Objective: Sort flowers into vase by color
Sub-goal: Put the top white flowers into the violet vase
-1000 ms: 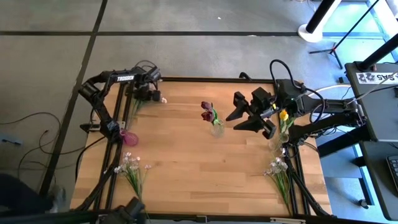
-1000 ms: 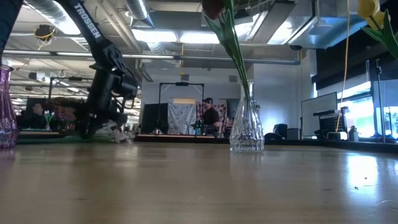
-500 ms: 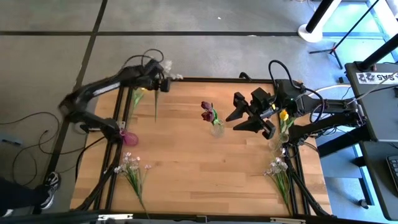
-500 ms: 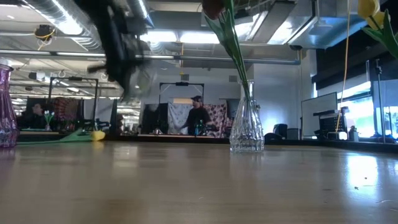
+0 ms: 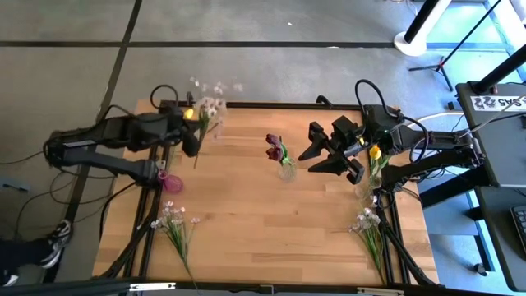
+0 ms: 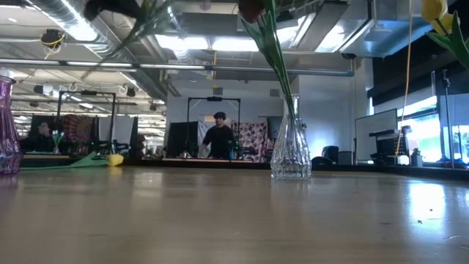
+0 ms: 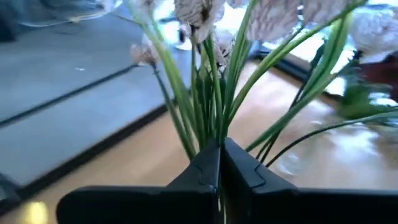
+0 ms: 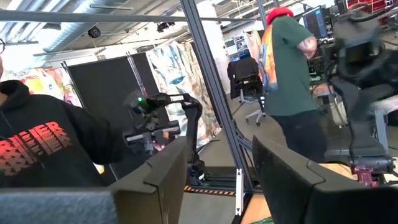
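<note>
My left gripper is raised over the table's far left part, shut on a sprig of tiny white-pink blossoms. In the low view only its green stems show, high up. A yellow tulip lies flat near the far left corner. Two more blossom sprigs lie flat at the near left and near right. Maroon tulips stand in the clear middle vase. Another yellow tulip stands in the right-hand vase. My right gripper hovers open between those two vases. My left gripper pinches the sprig's bunched green stems between its two shut fingers, below the point where they fan out to the blossoms. It comes at them from the table's left. The sprig is lifted clear, with its cut end trailing toward the near side.
A pink vase stands at the left edge with nothing in it. The wood between the middle vase and the near edge is bare. A person stands in the room beyond the far edge, and other people show in the right wrist view.
My left gripper was low at the far left corner, slightly open at the sprig. It has risen quickly and swung toward the left and near side, lifting the sprig clear of the table. The yellow tulip has stayed on the table. My right arm has kept still.
</note>
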You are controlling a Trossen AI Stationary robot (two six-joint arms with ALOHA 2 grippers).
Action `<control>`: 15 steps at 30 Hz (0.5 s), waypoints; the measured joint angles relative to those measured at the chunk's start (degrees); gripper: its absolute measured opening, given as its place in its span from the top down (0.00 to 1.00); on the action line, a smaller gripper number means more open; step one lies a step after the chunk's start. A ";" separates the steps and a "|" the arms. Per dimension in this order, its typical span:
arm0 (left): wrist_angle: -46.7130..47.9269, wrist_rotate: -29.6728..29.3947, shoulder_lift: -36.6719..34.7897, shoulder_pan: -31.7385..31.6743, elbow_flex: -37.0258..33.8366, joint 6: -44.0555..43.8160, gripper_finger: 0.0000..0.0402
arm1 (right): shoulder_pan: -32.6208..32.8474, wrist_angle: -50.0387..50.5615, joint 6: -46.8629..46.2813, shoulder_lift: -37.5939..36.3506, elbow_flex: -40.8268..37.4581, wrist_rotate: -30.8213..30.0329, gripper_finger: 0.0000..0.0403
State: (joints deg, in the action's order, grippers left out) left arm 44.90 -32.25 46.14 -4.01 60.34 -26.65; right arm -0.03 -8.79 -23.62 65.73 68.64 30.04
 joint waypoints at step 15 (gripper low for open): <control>-10.92 3.70 -7.50 22.57 -0.04 14.83 1.00 | 0.00 0.76 -0.02 -0.87 -0.04 -3.18 0.55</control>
State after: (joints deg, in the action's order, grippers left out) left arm 33.98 -28.56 38.64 18.56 60.29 -11.82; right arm -0.03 -8.04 -23.64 64.86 68.60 26.86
